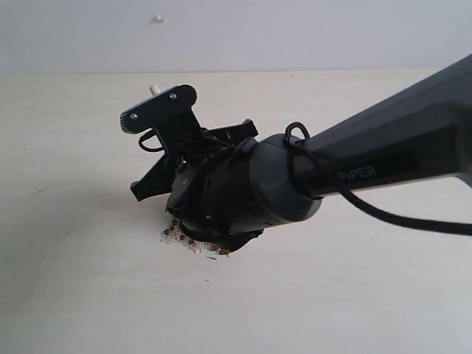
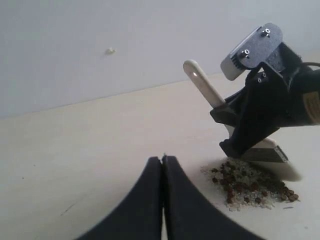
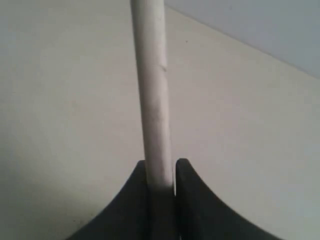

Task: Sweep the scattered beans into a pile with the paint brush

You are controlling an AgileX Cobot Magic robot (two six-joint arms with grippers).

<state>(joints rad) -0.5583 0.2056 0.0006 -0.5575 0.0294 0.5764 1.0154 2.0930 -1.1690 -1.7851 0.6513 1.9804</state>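
Right hand (image 3: pixel 161 169) is clamped on the pale wooden handle of the paint brush (image 2: pixel 202 82), one jaw pressed against each side of the handle. In the left wrist view the brush slants down, its metal band (image 2: pixel 269 154) low at the far edge of the beans (image 2: pixel 250 186). The bristles themselves are hard to make out. Left hand (image 2: pixel 162 167) rests just off to the side with its jaws pressed together on nothing, taking no part.

On the table (image 2: pixel 75 150) the beans lie in one compact patch, dark round ones mixed with whitish grains. In the exterior view the right arm's wrist covers most of it, so only a fringe shows.

I judge the work to be in its late sweeping stage: the gathering looks largely done, with tidying left. The next move probably calls for short, light strokes from the outer rim inward, to catch loose grains at the margin. The bristles should be kept flat on the table, and pressed gently enough that they do not flick the heap apart.
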